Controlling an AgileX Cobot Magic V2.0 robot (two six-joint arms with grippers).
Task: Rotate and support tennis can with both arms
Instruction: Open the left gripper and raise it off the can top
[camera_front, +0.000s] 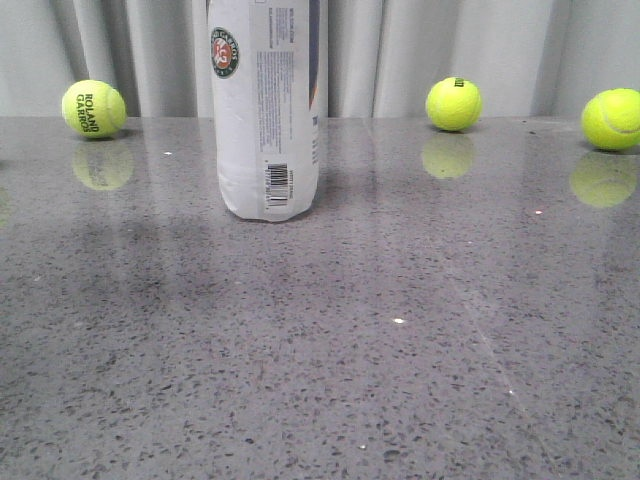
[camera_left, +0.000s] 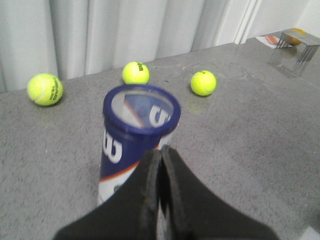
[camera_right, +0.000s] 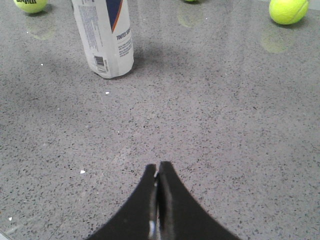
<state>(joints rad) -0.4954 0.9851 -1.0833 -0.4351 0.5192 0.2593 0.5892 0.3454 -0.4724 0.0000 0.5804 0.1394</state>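
Standing upright on the speckled grey surface (camera_front: 400, 380), left of centre and toward the back: the tennis can (camera_front: 266, 110), ridged base down, barcode facing the front camera, navy rim uppermost in the left wrist view. Probably light and top-heavy for its height, with thin, smooth plastic walls likely to flex under a hard squeeze and to slip under a weak one; stiffest near the navy end and the ridged base, so best taken low on the body or just under the rim, with the second arm bracing the opposite end during rotation. Left fingers (camera_left: 159, 155) pressed together, holding nothing, poised just above and near the can's top. Right fingers (camera_right: 157, 175) likewise closed and empty, well apart from the can, over bare surface. 3 tennis balls (camera_front: 94, 108) (camera_front: 453, 103) (camera_front: 612, 119) along the back by the curtain (camera_front: 420, 50), the left 1 nearest the can though not touching. Plenty of open room in front for laying the can down; little behind, given the curtain. Surface's front and side edges not visible in the front view.
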